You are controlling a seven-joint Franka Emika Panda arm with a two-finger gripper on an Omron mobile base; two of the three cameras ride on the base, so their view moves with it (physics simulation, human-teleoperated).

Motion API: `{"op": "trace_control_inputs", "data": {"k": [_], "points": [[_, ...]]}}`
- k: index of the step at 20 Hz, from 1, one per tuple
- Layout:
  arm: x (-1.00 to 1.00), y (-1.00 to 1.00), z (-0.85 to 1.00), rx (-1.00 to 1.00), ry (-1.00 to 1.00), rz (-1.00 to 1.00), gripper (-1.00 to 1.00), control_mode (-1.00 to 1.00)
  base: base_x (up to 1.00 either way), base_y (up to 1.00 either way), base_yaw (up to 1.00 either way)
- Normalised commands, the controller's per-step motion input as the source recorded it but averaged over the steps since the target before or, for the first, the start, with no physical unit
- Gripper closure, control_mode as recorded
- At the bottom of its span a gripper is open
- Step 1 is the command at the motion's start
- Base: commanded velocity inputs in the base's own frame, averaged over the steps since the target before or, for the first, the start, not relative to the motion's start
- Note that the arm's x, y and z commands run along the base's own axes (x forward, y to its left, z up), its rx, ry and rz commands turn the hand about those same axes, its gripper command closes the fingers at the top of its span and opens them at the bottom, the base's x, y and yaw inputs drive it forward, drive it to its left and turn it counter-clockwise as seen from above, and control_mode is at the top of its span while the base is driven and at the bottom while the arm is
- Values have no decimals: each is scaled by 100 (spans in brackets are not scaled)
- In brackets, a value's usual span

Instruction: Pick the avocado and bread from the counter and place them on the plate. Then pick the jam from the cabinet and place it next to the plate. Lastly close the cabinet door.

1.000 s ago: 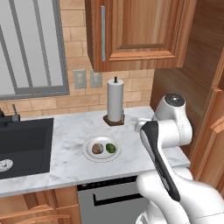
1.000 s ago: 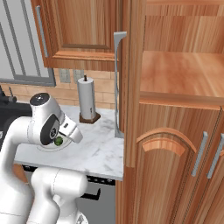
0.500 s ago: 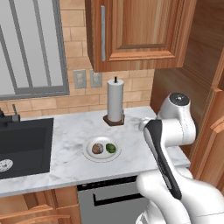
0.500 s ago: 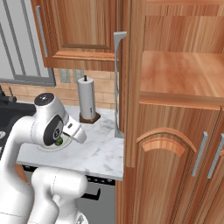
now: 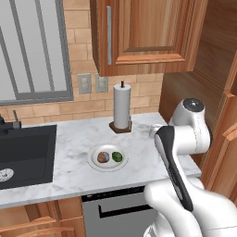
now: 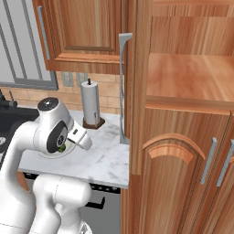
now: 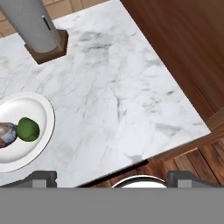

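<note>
The white plate [image 5: 94, 164] lies on the marble counter [image 5: 139, 152] with the brown bread [image 5: 103, 157] and the green avocado [image 5: 117, 157] side by side on it. In the hand view the plate [image 7: 39, 109] is at the left edge, with the avocado [image 7: 28, 129] beside the bread [image 7: 6, 134]. My gripper [image 7: 116, 177] hovers open above the counter's right front part, right of the plate, with nothing between its fingertips [image 7: 43, 176]. The tall cabinet [image 6: 183, 173] stands at the right, its upper door [image 6: 123, 87] swung open edge-on, and the shelf [image 6: 192, 77] inside looks bare. The jam is out of view.
A paper towel roll on a wooden base [image 5: 122, 107] stands at the back of the counter. A black sink [image 5: 23, 152] lies to the left. A wall cupboard [image 5: 143, 32] hangs above. The counter's right end meets the cabinet's side [image 7: 183, 48].
The arm has swung slightly to the right, toward the cabinet, with the hand still above the counter. Plate, bread and avocado have not moved. The jaws stay open.
</note>
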Motion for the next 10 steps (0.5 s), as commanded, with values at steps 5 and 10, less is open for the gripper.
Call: {"op": "trace_control_inputs", "data": {"k": [5,10], "points": [[-29,0,1,0,-8,0,-100,-100,0,0,0],[-35,0,0,0,-8,0,-100,-100,0,0,0]]}}
